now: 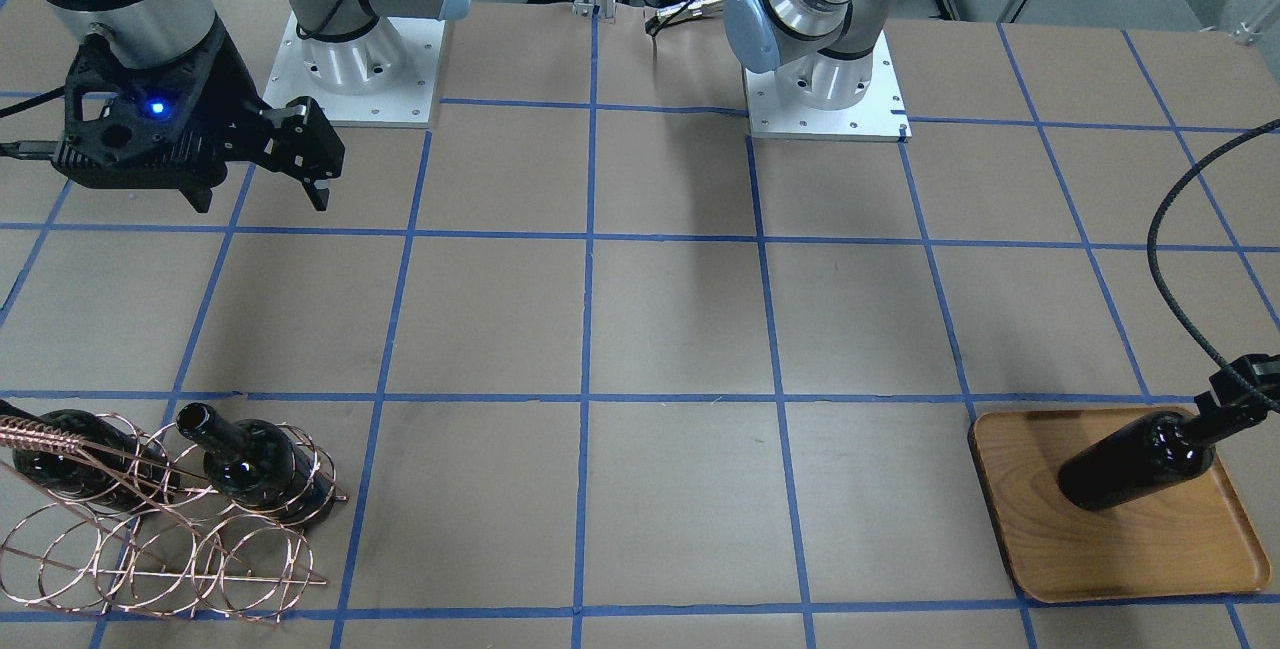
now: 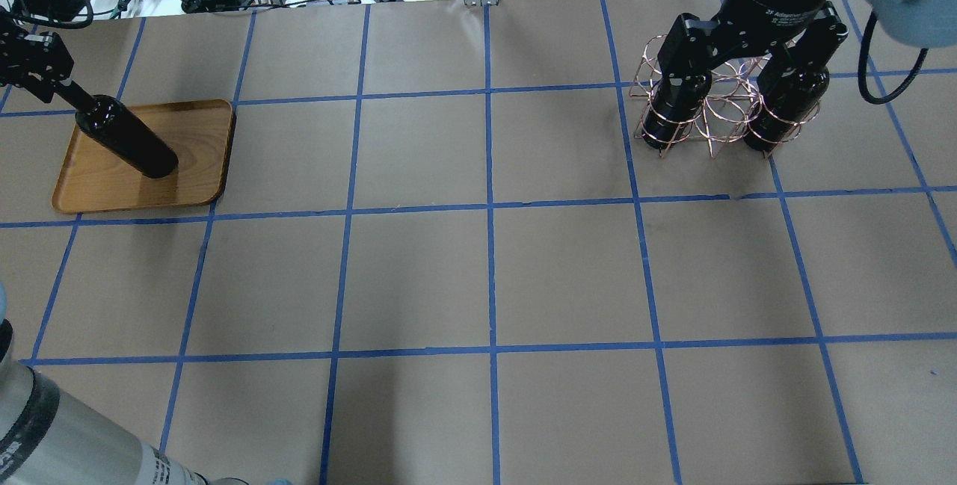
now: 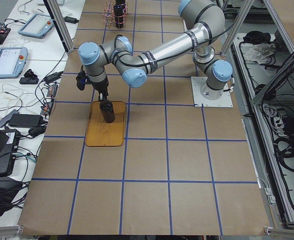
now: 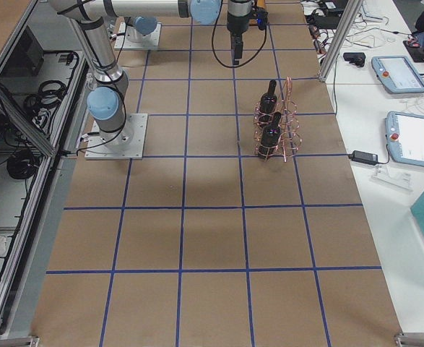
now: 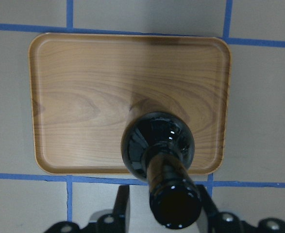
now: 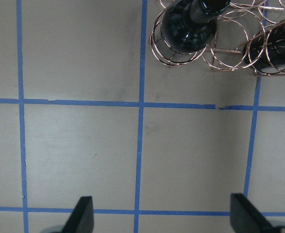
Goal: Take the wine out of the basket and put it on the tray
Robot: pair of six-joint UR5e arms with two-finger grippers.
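One wine bottle (image 1: 1130, 459) stands upright on the wooden tray (image 1: 1130, 549) at the table's left end. My left gripper (image 1: 1235, 399) is opening around its neck. In the left wrist view the fingers flank the neck of this bottle (image 5: 157, 145) over the tray (image 5: 84, 97). The copper wire basket (image 1: 160, 529) sits at the right end with two more bottles (image 1: 250, 464) (image 1: 60, 454) standing in its rings. My right gripper (image 1: 262, 201) is open and empty, raised above the table on the robot's side of the basket (image 6: 229, 53).
Blue tape lines divide the brown table into squares. The arm bases (image 1: 365, 69) (image 1: 825, 79) stand at the robot's edge. A black cable (image 1: 1165, 259) hangs by the left gripper. Pendants and cables lie off the table's far side (image 4: 407, 72).
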